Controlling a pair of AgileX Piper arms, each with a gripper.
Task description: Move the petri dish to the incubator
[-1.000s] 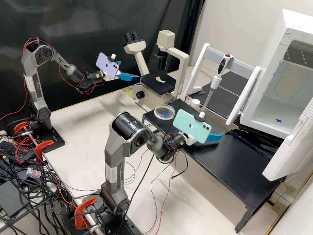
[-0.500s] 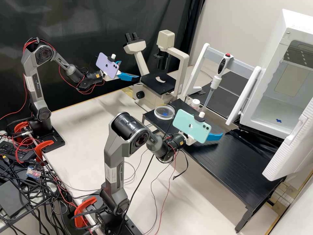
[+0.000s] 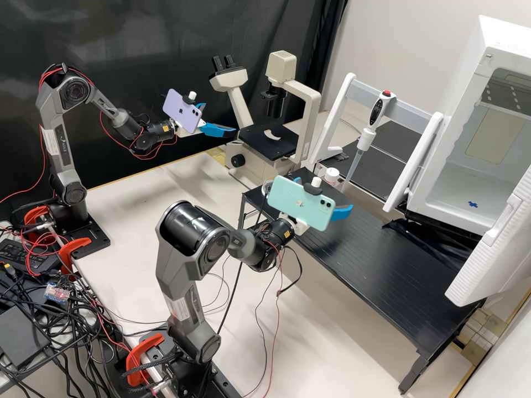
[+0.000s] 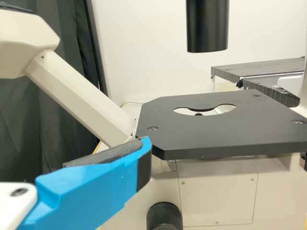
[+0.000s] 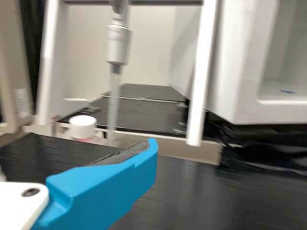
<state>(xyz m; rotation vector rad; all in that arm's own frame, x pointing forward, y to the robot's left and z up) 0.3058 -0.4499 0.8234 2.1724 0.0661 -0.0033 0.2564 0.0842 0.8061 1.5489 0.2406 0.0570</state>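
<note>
Two empty grippers are at the bench, the right one moving. The left gripper (image 3: 220, 119), fingers well apart, faces the cream microscope (image 3: 268, 141), likely parked clear. Next, the round clear petri dish (image 3: 266, 189) lies by the rack's end, largely behind the mint-green phone (image 3: 301, 203). The right gripper (image 3: 326, 193) has its fingers spread, nothing seen in them, probably ready for the dish. Rightward, the white box-shaped incubator (image 3: 467, 88) gapes, its blue floor mark (image 3: 472, 204) perhaps the target. Beneath: pale tabletop (image 3: 138, 204), long black ribbed rack (image 3: 376, 260); behind, black curtain (image 3: 155, 44), pale wall (image 3: 426, 44).
</note>
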